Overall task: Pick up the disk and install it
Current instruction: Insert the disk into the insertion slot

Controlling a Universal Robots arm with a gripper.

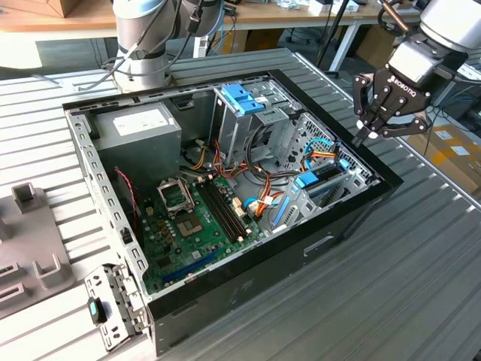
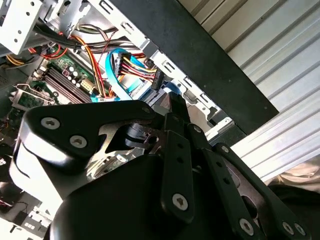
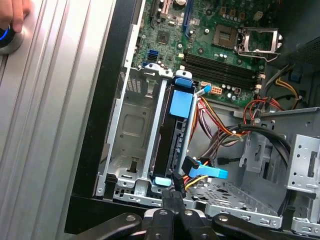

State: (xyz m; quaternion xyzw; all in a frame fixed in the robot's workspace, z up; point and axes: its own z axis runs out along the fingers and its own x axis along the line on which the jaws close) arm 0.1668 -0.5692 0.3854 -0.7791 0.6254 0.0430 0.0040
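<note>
Blue-railed disk (image 3: pixel 174 137) edge-on in bay (image 3: pixel 131 127) w/ label hidden.

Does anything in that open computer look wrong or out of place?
Nothing looks damaged or spilled. The disk sits straight in the drive cage. One oddity: a perforated metal bracket lies on the table outside the computer case, by its corner.

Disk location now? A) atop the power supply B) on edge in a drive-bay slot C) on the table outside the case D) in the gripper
B: in the first wrist view the disk stands on edge in the drive bay inside the case; the gripper is shut and holds nothing.
</note>
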